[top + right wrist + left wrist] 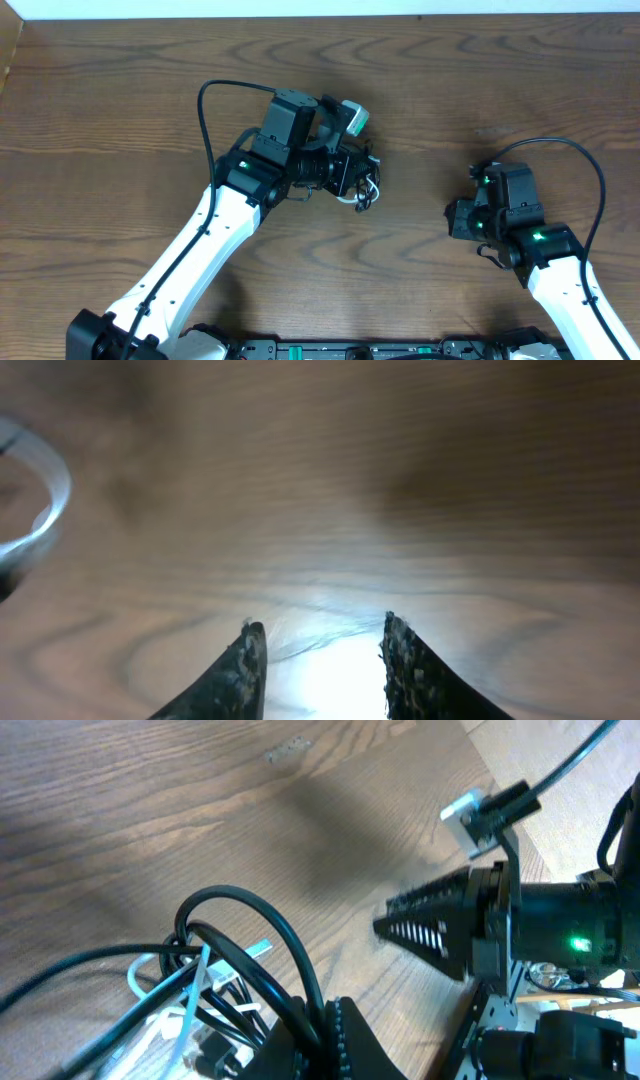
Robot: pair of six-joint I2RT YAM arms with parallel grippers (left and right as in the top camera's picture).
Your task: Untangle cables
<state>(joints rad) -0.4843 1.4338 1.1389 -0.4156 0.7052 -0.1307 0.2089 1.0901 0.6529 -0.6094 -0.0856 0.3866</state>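
The black cable (pixel 262 917) and the white cable (pixel 150 1012) hang tangled in a small bundle (pixel 365 193) above the wooden table. My left gripper (pixel 352 182) sits over the bundle. In the left wrist view its jaws (pixel 328 1032) are shut on a loop of the black cable, which arches up from them. My right gripper (pixel 453 218) is open and empty, low over bare table to the right of the bundle, its fingers (pixel 320 645) apart. It also shows in the left wrist view (pixel 405 928), pointing at the bundle. A blurred white loop (pixel 45 500) shows at the left edge of the right wrist view.
The wooden table (pixel 120 110) carries nothing in view. Thick black arm wires (pixel 205 120) arc over the left arm and the right arm (pixel 590 170). The table's far edge (pixel 320 14) meets a white wall.
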